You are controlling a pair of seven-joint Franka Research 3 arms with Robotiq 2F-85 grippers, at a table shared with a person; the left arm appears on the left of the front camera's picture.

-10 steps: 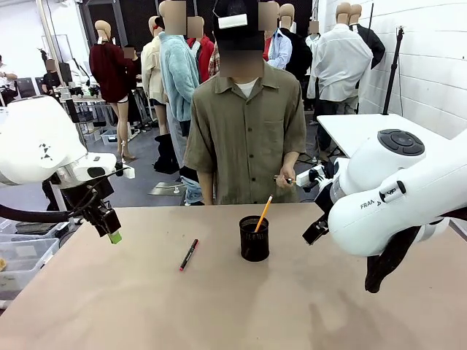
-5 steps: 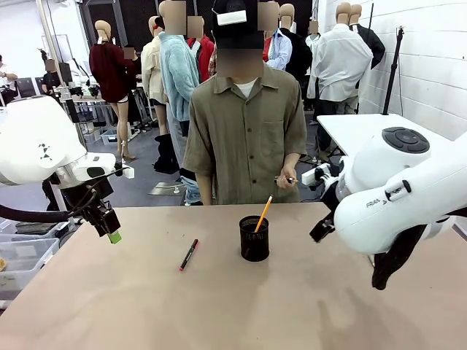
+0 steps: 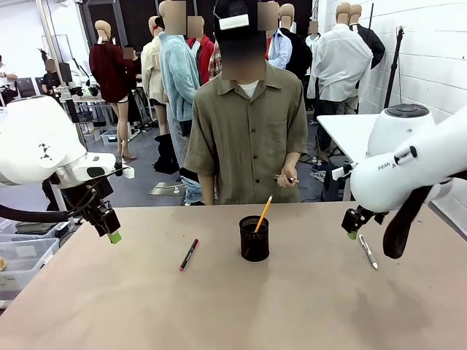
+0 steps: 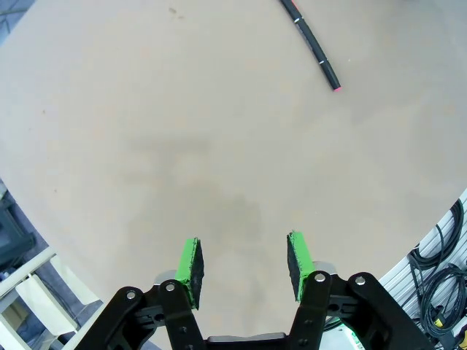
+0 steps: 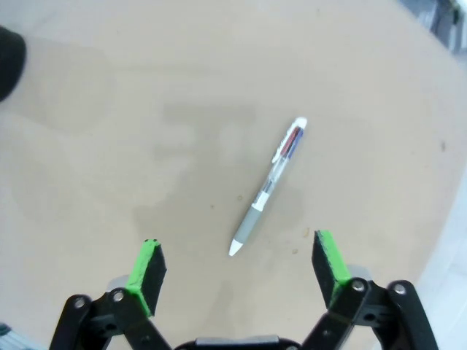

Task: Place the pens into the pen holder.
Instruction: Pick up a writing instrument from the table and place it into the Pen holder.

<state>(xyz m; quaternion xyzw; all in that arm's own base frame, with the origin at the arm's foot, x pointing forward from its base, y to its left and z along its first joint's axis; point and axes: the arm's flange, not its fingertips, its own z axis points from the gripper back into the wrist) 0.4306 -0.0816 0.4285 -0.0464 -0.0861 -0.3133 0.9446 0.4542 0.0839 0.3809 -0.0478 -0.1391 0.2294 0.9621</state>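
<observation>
On my side of the tan tabletop [image 3: 219, 313] nothing much is going on, so I'll start with the arms. Over at the left edge, the left gripper [image 3: 114, 236] hangs a bit above the surface. From its wrist cam the green pads [image 4: 191, 262] are partway apart with nothing but table between them, so it's carrying nothing.

A little further out, left of centre, the slim black pen with red ends [image 3: 189, 254] lies flat on the table. It's well apart from that gripper and off to the left of the cup.

On the right side, the right gripper [image 3: 352, 232] is held above the table with its fingers [image 5: 146, 266] spread really wide. The pale grey-white click pen [image 5: 270, 186] lies flat just ahead of them, roughly centred in the gap, its white tip pointing back toward the wrist. The pads aren't touching it as far as I can see.

Mid-table sits the small black mesh pen holder [image 3: 254, 238], upright. The yellow-orange pencil [image 3: 263, 214] is already standing in it, leaning to the right and poking out over the rim.

At the far edge a person in an olive short-sleeve shirt [image 3: 244, 138] stands facing me. One hand [image 3: 289, 177] is held at waist height with some thin pen-like thing in it; too small for me to say more.
</observation>
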